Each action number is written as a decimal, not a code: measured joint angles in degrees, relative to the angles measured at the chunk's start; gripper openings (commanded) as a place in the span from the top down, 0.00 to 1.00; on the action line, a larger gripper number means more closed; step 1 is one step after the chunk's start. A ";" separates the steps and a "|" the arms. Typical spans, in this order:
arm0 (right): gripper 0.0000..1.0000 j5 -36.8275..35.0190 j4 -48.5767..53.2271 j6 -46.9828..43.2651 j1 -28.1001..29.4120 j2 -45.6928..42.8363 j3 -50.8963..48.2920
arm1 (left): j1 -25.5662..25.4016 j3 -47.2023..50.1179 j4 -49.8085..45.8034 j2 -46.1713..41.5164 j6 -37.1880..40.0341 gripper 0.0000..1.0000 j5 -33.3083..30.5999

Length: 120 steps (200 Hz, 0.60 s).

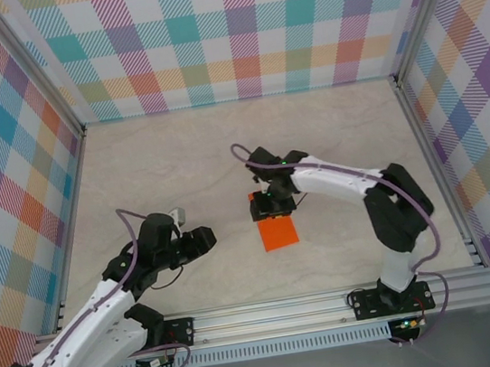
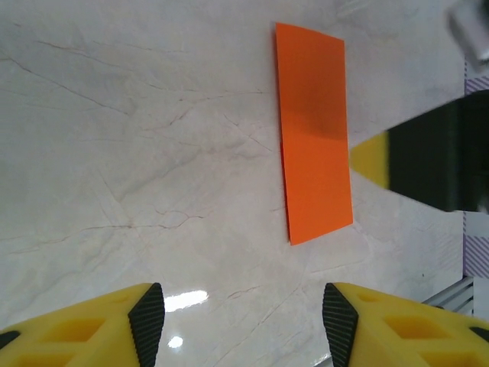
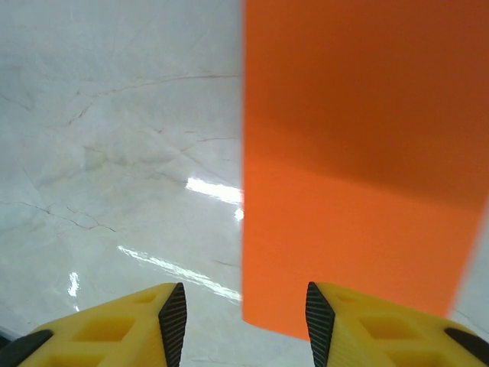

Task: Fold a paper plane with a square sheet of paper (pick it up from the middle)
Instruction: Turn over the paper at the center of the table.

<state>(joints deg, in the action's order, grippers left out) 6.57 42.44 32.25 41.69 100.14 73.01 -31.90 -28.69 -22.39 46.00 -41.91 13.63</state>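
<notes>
Paper (image 2: 315, 130) flat on open table (image 2: 114, 153) (long edges straight), left pincer (image 2: 241, 310) and right pincer (image 3: 243, 310) released

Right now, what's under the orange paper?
The paper lies flat on the pale table. Anything between paper and table is covered, so I can't tell.

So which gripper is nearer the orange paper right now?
Right. The right gripper is over the far end of the orange paper; the left gripper sits off to its left, clear of it.

Table (image 1: 177, 156): pale, marble-patterned top with faint veins. One orange sheet of paper (image 1: 279, 233), a flat narrow rectangle, lying near its centre.
</notes>
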 measured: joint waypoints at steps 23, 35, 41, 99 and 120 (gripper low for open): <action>0.51 2.05 -5.75 -0.22 -7.28 -7.30 -8.59 | -2.62 -0.61 6.23 8.96 -0.52 0.46 0.46; 0.54 4.09 -8.39 -0.33 -10.58 -8.11 -11.89 | -4.68 -2.12 8.68 14.53 -0.61 0.50 0.42; 0.56 5.33 -9.77 -0.48 -11.89 -7.89 -13.38 | -5.60 -2.97 9.68 16.92 -0.68 0.51 0.42; 0.62 13.90 -18.56 -1.51 -15.43 -1.42 -19.02 | -9.97 -14.64 18.36 37.48 -0.55 0.65 0.48; 0.66 16.11 -21.38 -1.53 -15.45 -0.42 -19.91 | -10.25 -17.59 19.52 42.10 -0.50 0.67 0.46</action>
<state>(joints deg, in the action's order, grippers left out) 22.68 21.06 30.72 26.24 99.72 53.10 -42.15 -46.28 -2.87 88.09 -42.41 14.09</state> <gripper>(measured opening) 0.353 0.337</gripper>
